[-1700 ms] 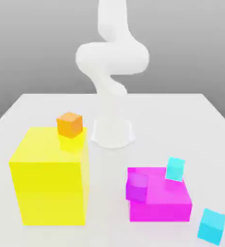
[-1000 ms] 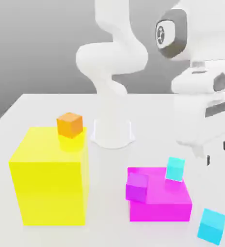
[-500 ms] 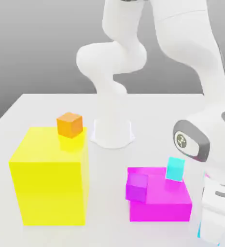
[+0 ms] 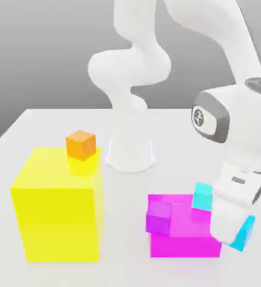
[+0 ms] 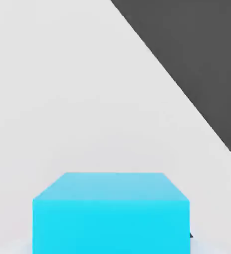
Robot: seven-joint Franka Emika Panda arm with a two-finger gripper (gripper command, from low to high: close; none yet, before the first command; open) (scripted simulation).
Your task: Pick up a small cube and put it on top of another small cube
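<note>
In the exterior view, the white arm's hand (image 4: 233,238) is clamped shut on a small glossy cyan cube (image 4: 244,235), held beside the large magenta block (image 4: 183,232) on that view's right. A second small cyan cube (image 4: 202,196) sits tilted on the magenta block, near a small purple-magenta cube (image 4: 158,216). A small orange cube (image 4: 80,144) rests on the large yellow block (image 4: 57,207).

In the hand view, the gripped cyan cube (image 5: 111,213) hangs over the white bench (image 5: 78,99).

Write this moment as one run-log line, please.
gripper: shut on small glossy cyan cube | lifted beside magenta block | second cyan cube: atop magenta block
</note>
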